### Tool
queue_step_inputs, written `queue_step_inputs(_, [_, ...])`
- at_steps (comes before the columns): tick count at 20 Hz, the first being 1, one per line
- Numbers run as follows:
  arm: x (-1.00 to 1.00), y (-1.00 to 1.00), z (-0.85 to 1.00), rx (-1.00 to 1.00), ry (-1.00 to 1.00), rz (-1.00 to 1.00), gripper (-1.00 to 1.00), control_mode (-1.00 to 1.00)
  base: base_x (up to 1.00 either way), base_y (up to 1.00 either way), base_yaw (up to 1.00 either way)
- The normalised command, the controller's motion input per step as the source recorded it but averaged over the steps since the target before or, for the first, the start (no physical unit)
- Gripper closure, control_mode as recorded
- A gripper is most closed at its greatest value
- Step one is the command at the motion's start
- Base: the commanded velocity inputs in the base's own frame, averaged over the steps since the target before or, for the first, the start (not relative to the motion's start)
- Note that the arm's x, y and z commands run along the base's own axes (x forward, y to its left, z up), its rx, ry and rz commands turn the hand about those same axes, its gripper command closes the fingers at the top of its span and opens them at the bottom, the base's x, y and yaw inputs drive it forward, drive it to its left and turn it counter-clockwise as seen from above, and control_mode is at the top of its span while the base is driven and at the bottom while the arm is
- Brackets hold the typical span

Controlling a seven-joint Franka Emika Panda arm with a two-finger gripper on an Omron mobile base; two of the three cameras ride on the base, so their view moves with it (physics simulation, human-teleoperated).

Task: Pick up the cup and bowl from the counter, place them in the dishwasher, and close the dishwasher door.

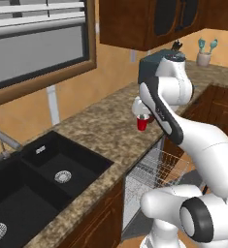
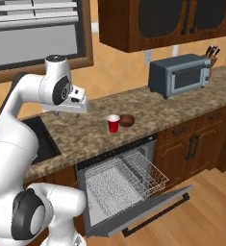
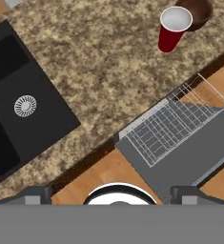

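The gripper (image 2: 66, 114) hangs above the counter (image 2: 85, 134), beside the black sink (image 3: 23, 105); I cannot tell whether its jaws are spread or pressed together. Well ahead of the jaws the red cup (image 3: 173, 29) stands upright on the granite, with the brown bowl (image 3: 199, 12) just beside it on the far side. Below and in front of them the dishwasher door (image 2: 143, 211) lies dropped open, the white rack (image 2: 129, 178) pulled out over it.

arm: raised, elbow bent high | wrist: tipped downward | pincer (image 2: 61, 113): empty, jaw gap unclear
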Motion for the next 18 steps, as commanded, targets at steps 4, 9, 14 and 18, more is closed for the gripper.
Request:
queue_step_inputs(4, [0.0, 0.0, 0.0, 0.0, 0.0, 0.0, -1.0, 1.0, 0.12, 0.26, -0.37])
queue_step_inputs(9, [0.0, 0.0, 0.0, 0.0, 0.0, 0.0, -1.0, 1.0, 0.1, 0.27, -0.34])
queue_step_inputs(14, [0.0, 0.0, 0.0, 0.0, 0.0, 0.0, -1.0, 1.0, 0.17, 0.4, -0.29])
queue_step_inputs(18, [0.0, 0.0, 0.0, 0.0, 0.0, 0.0, -1.0, 1.0, 0.12, 0.28, -0.22])
